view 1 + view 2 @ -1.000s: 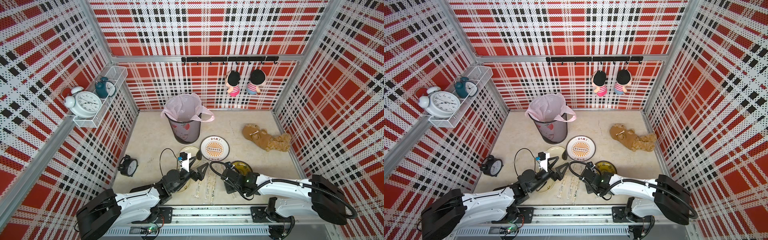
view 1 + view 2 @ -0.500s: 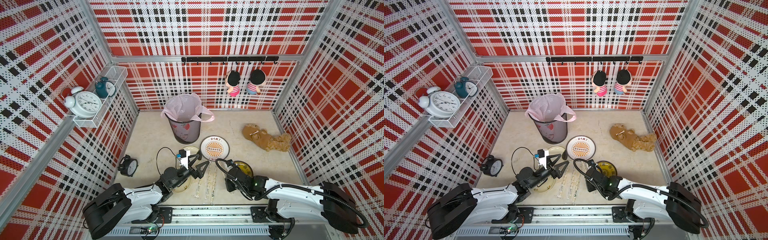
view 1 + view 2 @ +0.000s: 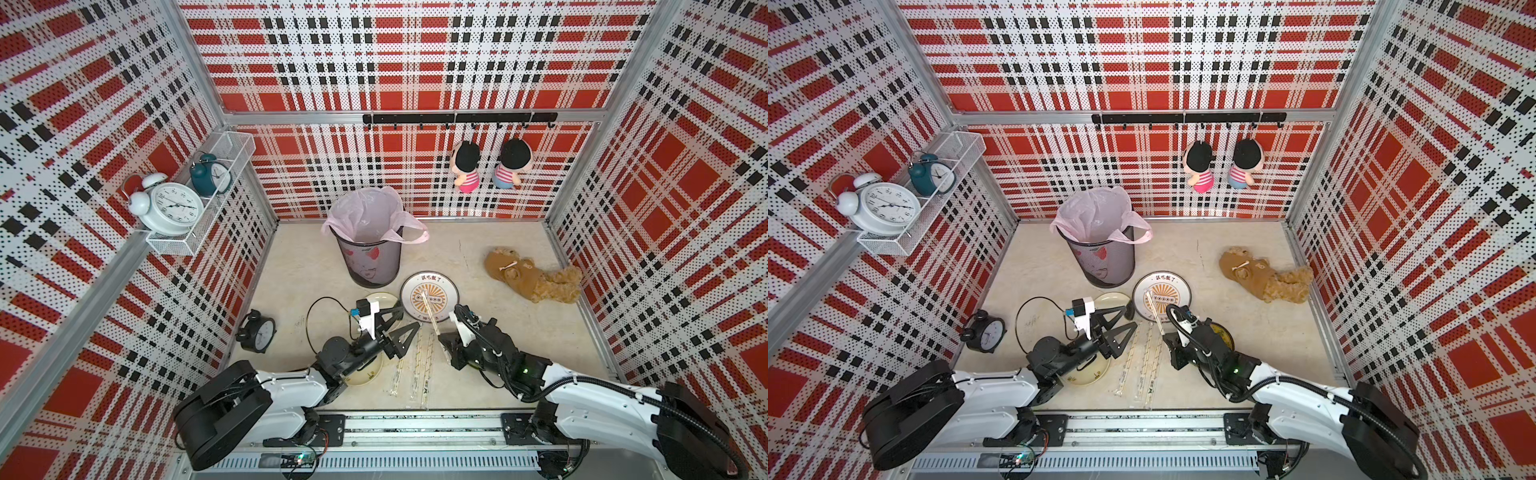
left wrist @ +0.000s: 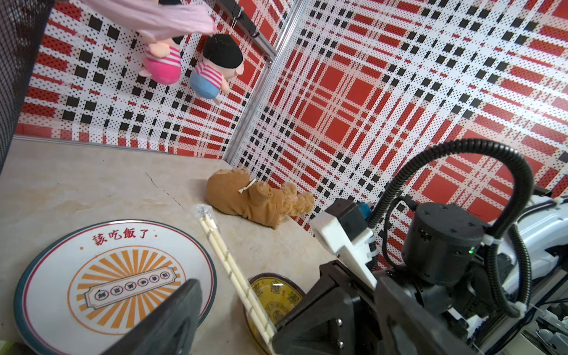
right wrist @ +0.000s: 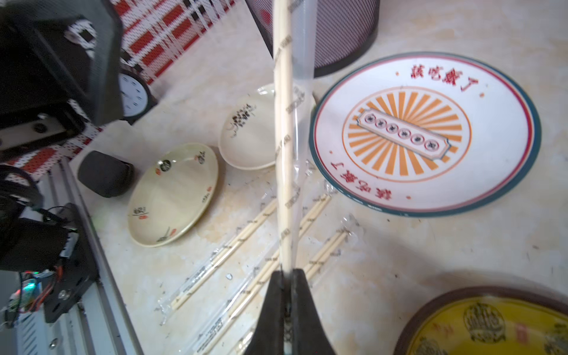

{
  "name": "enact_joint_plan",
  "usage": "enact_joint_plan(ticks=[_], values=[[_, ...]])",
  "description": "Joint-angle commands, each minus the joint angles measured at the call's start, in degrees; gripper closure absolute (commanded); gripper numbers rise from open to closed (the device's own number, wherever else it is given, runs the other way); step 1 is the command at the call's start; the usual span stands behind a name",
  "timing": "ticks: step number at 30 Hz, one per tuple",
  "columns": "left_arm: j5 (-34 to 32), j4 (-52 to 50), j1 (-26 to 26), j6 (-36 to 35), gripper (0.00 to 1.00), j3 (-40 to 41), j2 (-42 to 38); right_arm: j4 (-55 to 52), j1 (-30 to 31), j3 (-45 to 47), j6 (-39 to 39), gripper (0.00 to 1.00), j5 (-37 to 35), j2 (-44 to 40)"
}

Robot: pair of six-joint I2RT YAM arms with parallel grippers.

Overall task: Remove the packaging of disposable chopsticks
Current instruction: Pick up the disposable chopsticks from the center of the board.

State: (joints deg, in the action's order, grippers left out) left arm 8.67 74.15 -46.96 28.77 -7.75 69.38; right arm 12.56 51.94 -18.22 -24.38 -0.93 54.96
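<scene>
Right wrist view gives us the clearest look at the grip: the right gripper is pressed together on the near end of one sleeve of packaging. Its disposable chopsticks are inside, and the pair juts straight out from the jaws, raised off the table. Directly beneath that gripper we see three more wrapped pairs lying flat, side by side, clear of every plate.

In both top views the left gripper is spread wide and holds nothing, its jaws close beside the raised pair and apart from it.

Ahead of the right gripper lies the printed plate, its face bare; in a top view the tip of the raised pair overlaps it. Two cream plates sit on the left gripper's side of the wrapped pairs, both bare. So is the yellow dish, right next to the right gripper.

Beyond the left gripper's jaws the mesh bin stands upright with a pink liner, and inside we make out only the plastic. Well away from both grippers, up on the wall, a wire basket holds a white alarm clock and a teal alarm clock
</scene>
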Motion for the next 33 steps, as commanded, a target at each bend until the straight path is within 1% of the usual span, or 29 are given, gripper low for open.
enact_joint_plan(ticks=[1, 4, 7, 9, 12, 17, 20, 22, 23, 25, 27, 31, 33], values=[[-0.58, 2.45, -0.22, -2.35, 0.09, 0.59, -2.05, 8.56, -0.52, 0.85, 5.79, 1.00, 5.96, -3.83], [-0.83, 2.89, -1.38, -4.31, 0.10, 0.54, -3.44, 11.64, -0.53, 1.75, 7.29, 1.00, 9.47, -6.03], [-2.53, 3.11, -4.24, -7.38, 0.11, 0.13, -4.73, 14.69, -0.53, 2.53, 8.58, 1.00, 12.97, -6.64], [-3.68, 2.72, -5.73, -9.29, 0.14, -0.53, -5.13, 16.80, -0.53, 2.97, 9.38, 1.00, 15.34, -6.63], [-4.33, 2.57, -6.29, -9.35, 0.19, -1.37, -4.73, 19.90, -0.55, 3.96, 10.35, 1.00, 18.42, -6.56], [-4.93, 4.66, -6.90, -9.09, 0.22, -2.09, -2.66, 23.29, -0.53, 4.05, 10.72, 1.00, 22.81, -4.55], [-4.49, 5.48, -7.27, -9.26, 0.29, -2.98, -1.48, 23.76, -0.56, 3.13, 11.10, 1.00, 24.79, -2.67], [-3.84, 5.48, -7.44, -9.35, 0.32, -3.88, -0.71, 24.88, -0.53, 2.77, 11.13, 1.00, 25.48, -1.40], [-3.66, 5.48, -7.57, -9.46, 0.35, -4.23, -0.42, 25.07, -0.53, 2.47, 11.15, 1.00, 25.75, -0.67], [-3.49, 5.64, -7.79, -9.69, 0.44, -4.63, 0.03, 25.39, -0.53, 1.92, 11.54, 1.00, 26.38, 0.61], [-3.78, 6.28, -7.80, -9.67, 0.49, -4.57, 0.31, 26.37, -0.53, 1.70, 11.73, 1.00, 26.91, 1.41], [-4.06, 7.01, -7.80, -9.54, 0.63, -4.25, 0.73, 27.99, -0.58, 1.70, 12.16, 1.00, 27.08, 2.24], [-3.92, 7.67, -7.80, -9.36, 0.75, -3.99, 1.00, 28.44, -0.53, 1.55, 12.42, 1.00, 27.07, 2.69]])
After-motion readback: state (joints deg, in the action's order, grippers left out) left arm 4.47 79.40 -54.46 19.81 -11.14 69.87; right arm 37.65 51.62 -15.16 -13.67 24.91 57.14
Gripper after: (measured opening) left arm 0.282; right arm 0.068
